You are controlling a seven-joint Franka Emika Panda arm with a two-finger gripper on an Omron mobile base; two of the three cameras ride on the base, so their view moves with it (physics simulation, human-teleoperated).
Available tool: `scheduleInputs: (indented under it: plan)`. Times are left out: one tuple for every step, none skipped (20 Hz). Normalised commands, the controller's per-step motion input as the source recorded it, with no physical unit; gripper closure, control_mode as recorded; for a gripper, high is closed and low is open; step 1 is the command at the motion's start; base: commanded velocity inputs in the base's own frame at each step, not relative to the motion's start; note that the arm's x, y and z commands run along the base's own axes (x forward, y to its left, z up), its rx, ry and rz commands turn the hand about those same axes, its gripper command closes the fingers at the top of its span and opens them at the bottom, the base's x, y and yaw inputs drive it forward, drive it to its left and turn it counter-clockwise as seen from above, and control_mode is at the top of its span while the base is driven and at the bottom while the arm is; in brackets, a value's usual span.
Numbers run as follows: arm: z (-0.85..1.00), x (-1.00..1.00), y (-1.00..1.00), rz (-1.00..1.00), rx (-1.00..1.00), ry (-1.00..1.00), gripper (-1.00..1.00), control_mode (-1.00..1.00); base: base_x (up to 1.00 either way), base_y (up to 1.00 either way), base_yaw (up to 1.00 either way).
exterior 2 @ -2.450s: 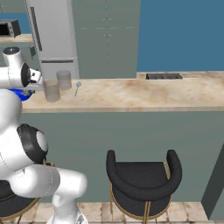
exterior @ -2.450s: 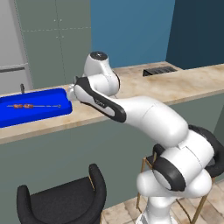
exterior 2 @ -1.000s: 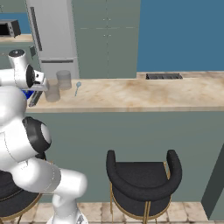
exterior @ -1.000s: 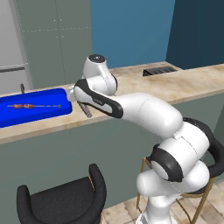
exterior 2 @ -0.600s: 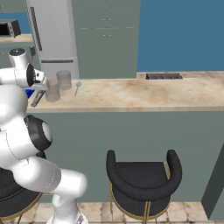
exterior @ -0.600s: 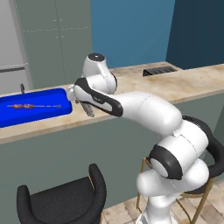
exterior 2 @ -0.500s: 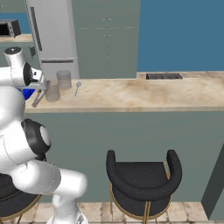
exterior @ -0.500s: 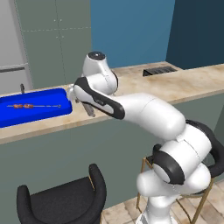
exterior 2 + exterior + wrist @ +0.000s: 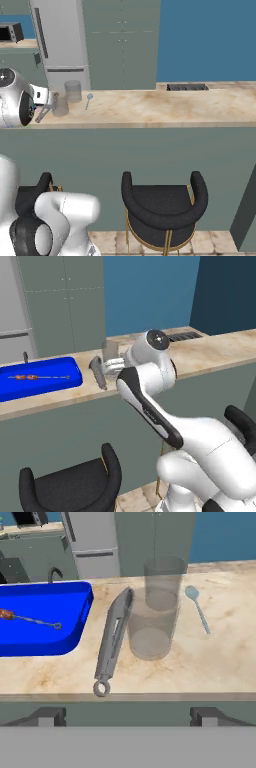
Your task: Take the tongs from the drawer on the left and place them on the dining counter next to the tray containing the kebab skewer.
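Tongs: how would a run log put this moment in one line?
tongs: flat on dining counter, between tray and glass | end effector: open, holding nothing

Kitchen; fridge (image 9: 59, 42), stone dining counter (image 9: 165, 107), bar stool (image 9: 162, 205), cabinets (image 9: 62, 303).

The tongs (image 9: 98, 372) lie flat on the dining counter (image 9: 210, 353), just beside the blue tray (image 9: 40, 381).
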Motion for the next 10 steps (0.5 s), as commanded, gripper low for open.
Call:
scheduleInputs:
  plan:
    - [0.04, -1.0, -1.0, 0.0, 0.11, -0.39, -1.0, -1.0, 0.0, 0.0, 0.0]
    - [0.01, -1.0, -1.0, 0.0, 0.09, -0.39, -1.0, -1.0, 0.0, 0.0, 0.0]
    - [0.0, -1.0, -1.0, 0.0, 0.09, -0.38, -1.0, -1.0, 0.0, 0.0, 0.0]
    - [0.0, -1.0, -1.0, 0.0, 0.08, -0.37, -1.0, -1.0, 0.0, 0.0, 0.0]
    - [0.0, -1.0, -1.0, 0.0, 0.07, -0.34, -1.0, -1.0, 0.0, 0.0, 0.0]
    - [0.03, -1.0, -1.0, 0.0, 0.07, -0.32, -1.0, -1.0, 0.0, 0.0, 0.0]
    - [0.09, -1.0, -1.0, 0.0, 0.07, -0.32, -1.0, -1.0, 0.0, 0.0, 0.0]
    - [0.32, -1.0, -1.0, 0.0, 0.09, -0.3, -1.0, -1.0, 0.0, 0.0, 0.0]
    - [0.43, -1.0, -1.0, 0.0, 0.11, -0.31, -1.0, -1.0, 0.0, 0.0, 0.0]
    - [0.64, -1.0, -0.98, 0.0, 0.13, -0.32, -1.0, -1.0, 0.0, 0.0, 0.0]
